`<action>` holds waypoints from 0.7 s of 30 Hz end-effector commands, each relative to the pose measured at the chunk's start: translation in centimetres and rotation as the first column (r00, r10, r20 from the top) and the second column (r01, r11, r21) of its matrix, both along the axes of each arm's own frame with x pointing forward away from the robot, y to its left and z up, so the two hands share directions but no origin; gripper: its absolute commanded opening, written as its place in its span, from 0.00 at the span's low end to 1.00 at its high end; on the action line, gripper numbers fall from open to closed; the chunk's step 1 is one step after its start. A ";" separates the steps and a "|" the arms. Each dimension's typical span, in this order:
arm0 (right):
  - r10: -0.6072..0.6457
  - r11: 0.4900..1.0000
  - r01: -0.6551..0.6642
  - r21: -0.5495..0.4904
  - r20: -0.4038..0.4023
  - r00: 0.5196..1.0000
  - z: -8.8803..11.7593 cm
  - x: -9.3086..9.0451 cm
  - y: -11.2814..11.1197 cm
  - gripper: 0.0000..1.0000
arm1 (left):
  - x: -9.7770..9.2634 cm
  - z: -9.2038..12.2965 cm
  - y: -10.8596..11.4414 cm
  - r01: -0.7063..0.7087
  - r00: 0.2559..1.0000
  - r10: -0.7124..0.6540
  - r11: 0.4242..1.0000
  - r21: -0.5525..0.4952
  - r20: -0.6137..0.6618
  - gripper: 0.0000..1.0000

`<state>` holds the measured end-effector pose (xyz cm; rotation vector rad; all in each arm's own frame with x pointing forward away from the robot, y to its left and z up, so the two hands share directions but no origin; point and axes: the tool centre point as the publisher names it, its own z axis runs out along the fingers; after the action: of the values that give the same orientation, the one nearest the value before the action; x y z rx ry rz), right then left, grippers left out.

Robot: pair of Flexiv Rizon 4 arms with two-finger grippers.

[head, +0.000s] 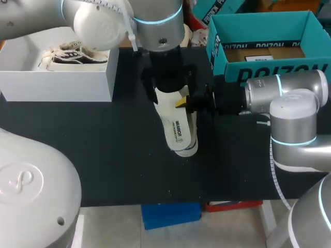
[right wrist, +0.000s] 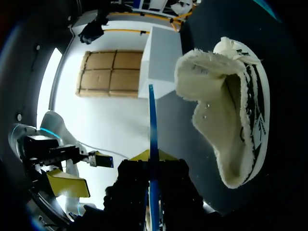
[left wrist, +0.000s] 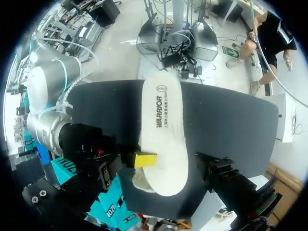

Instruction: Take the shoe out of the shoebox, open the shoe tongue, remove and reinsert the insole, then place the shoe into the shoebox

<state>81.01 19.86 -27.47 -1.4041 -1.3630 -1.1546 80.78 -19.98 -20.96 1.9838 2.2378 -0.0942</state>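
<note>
White insole [head: 177, 126] edge pinched in right tool [head: 181, 102]; left tool [head: 166, 85] above it, grip unclear.

Cream insole [head: 178, 129] with dark lettering over the black tabletop [head: 93, 155]; left of the insole a white box [head: 62, 85], right of it a teal box [head: 228, 66].

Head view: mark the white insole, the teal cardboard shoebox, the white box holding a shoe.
white insole [head: 177, 129], head view, printed middle.
teal cardboard shoebox [head: 235, 70], head view, front wall.
white box [head: 57, 85], head view, front wall.
</note>
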 end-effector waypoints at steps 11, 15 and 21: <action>-0.003 1.000 0.003 0.000 0.000 1.000 -0.1 -0.1 0.1 0.00 | 6.9 -1.2 1.3 -0.008 1.000 0.008 1.000 0.001 -0.012 1.00; -0.003 1.000 0.003 0.000 0.000 1.000 -0.1 -0.1 0.1 0.00 | 8.1 -1.3 1.7 -0.013 1.000 0.013 1.000 0.005 -0.006 1.00; -0.003 1.000 0.003 0.000 0.000 1.000 -0.1 -0.1 0.1 0.00 | 8.2 -1.2 1.8 -0.020 1.000 0.020 1.000 0.004 0.002 1.00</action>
<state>81.01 19.86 -27.47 -1.4040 -1.3631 -1.1546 89.16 -18.13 -22.16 1.9614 2.2597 -0.0895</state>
